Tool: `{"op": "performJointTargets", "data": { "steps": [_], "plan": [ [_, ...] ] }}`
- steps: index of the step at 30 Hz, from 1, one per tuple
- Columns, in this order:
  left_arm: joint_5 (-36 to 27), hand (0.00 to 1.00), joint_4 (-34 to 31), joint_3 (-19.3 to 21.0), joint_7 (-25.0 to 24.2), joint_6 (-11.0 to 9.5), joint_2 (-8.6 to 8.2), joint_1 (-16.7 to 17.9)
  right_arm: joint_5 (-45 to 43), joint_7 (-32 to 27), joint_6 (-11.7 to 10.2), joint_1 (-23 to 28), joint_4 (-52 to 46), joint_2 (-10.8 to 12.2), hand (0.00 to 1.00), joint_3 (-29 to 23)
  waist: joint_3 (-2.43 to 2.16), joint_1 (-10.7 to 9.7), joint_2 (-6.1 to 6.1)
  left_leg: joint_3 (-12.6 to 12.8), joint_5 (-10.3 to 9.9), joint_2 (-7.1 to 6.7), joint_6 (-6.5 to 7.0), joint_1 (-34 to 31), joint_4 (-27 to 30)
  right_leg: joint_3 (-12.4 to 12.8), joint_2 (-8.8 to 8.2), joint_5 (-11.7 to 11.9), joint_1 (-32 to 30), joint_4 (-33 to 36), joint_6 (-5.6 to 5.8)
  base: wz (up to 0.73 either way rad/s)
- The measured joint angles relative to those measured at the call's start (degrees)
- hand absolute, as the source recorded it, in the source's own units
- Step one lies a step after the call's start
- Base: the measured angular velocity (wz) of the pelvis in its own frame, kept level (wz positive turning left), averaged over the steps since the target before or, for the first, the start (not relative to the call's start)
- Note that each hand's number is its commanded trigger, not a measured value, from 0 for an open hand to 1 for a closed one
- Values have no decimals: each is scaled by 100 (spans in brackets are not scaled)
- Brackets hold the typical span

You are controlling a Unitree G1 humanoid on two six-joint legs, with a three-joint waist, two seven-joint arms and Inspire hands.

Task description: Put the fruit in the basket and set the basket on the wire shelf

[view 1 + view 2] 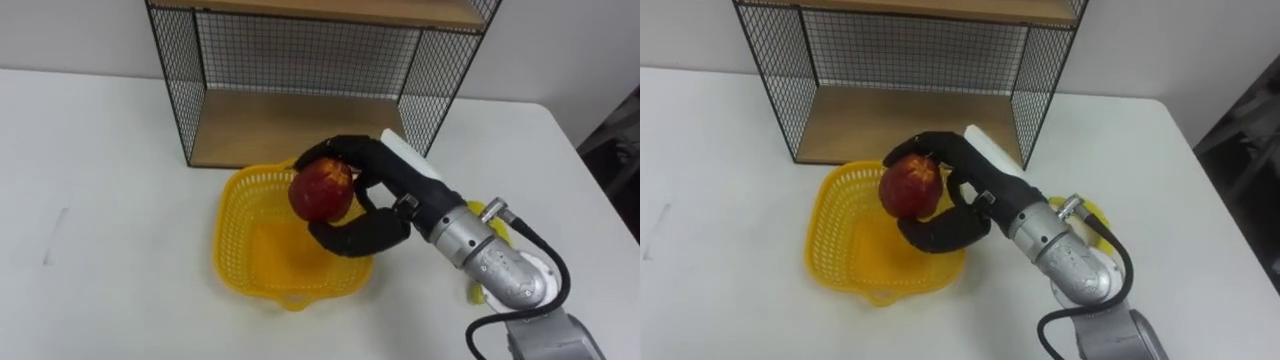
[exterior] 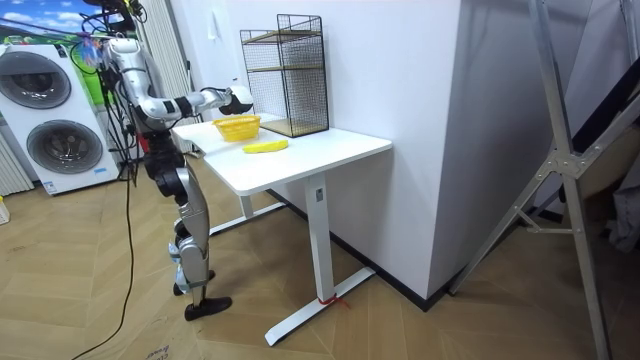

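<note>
In the left eye view our right hand (image 1: 385, 185) is curled round the apple (image 1: 320, 190), fingers over its top and thumb beneath. It holds the apple above the yellow basket (image 1: 238, 262), which sits just in front of the wire shelf (image 1: 290, 128). We should lower the apple close to the basket's floor before loosening the fingers — let go from this height, it could bounce out or tip the light basket. The room view has us standing at the long front side of the table (image 2: 340, 150), with a banana (image 2: 265, 146) lying near the basket — probably the next fruit to go in. The right eye view shows the same grip, with the apple seemingly over the basket's far half.
</note>
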Motion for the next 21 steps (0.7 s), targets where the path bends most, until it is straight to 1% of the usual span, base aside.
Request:
{"op": "performJointTargets", "data": {
  "steps": [3,6,11,14,17,21],
  "plan": [
    [-1,0,0,0,3,64,1,-16,0,127,78,1,22,-5,0,121,9,-3,31,-24,0,-1,0,10,-3,1,-1,0,19,-14,0,4],
    [3,0,0,1,12,105,1,-34,0,210,112,1,26,0,0,141,14,1,43,-30,1,-2,0,12,-6,-6,-1,0,25,-17,0,0],
    [2,0,-2,1,62,113,0,-38,1,228,122,87,40,8,0,141,18,-3,54,-36,1,-1,0,20,-2,-9,-4,0,47,-33,0,0],
    [-6,0,-2,0,117,126,-5,-28,1,273,129,182,69,11,0,142,34,-3,86,-38,1,-2,0,46,-1,-17,-5,0,69,-30,0,0],
    [-6,0,-2,-4,137,126,-6,-35,1,290,139,251,75,21,0,145,35,-3,115,-38,1,-1,0,46,0,-36,-4,0,64,-15,0,0],
    [-6,0,-1,-60,233,125,-25,-35,1,295,141,270,80,25,0,143,33,-5,114,-38,1,-3,0,46,-3,-31,-1,0,60,-6,0,0]
  ]
}}
